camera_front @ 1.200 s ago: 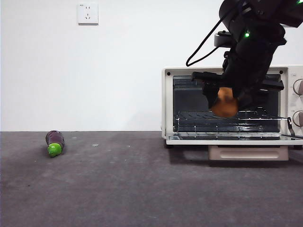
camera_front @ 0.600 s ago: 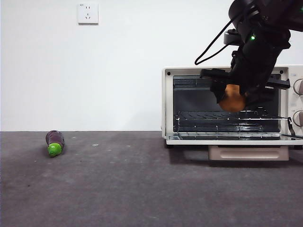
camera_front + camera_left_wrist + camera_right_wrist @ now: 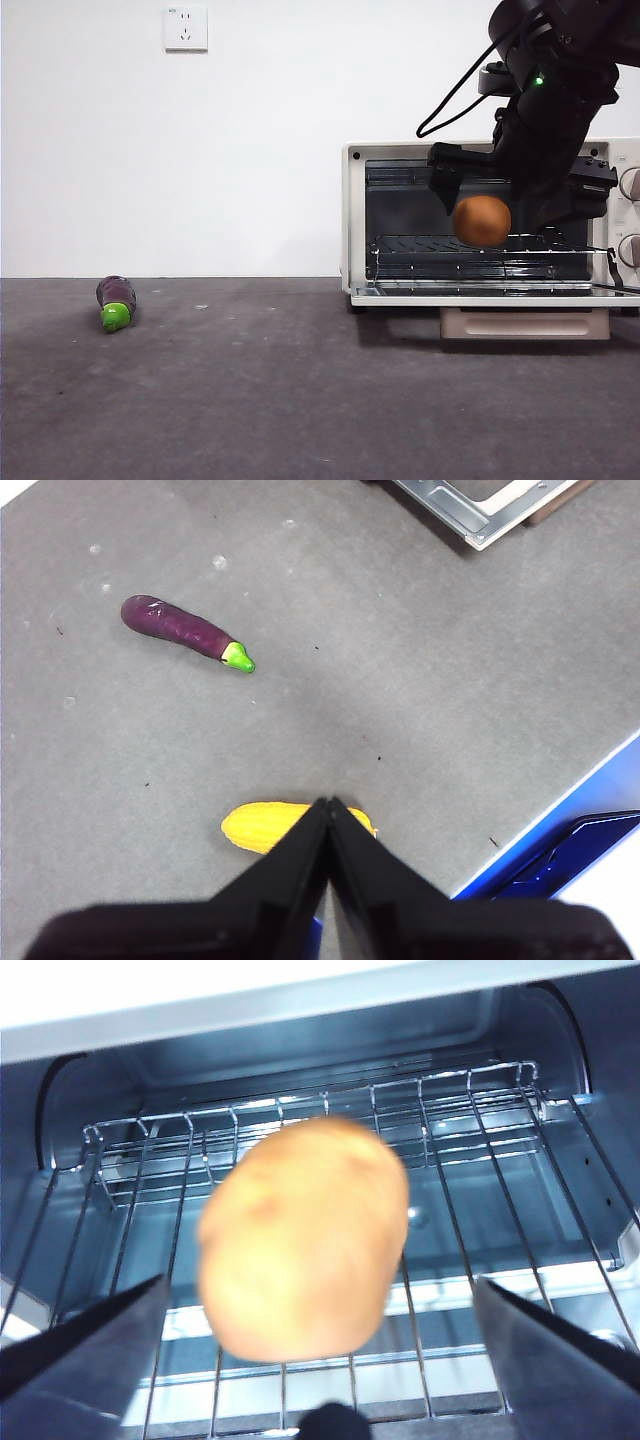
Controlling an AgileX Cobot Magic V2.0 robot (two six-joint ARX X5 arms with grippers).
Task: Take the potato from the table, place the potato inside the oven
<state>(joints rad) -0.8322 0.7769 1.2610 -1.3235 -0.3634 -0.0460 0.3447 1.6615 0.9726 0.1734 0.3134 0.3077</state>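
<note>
The orange-brown potato rests on the wire rack in the open oven. My right gripper is around it with its jaws spread wide and not touching it. In the right wrist view the potato is blurred between the parted jaws of the right gripper, on the rack. My left gripper is shut, holding nothing, above the grey table.
The oven door lies folded down flat in front. A purple eggplant with a green cap lies at the far left of the table. A yellow item lies under the left gripper, near the table edge.
The right gripper moved right and a little up toward the oven mouth, then opened its jaws. The potato has come out of its grip and is resting on the rack.
</note>
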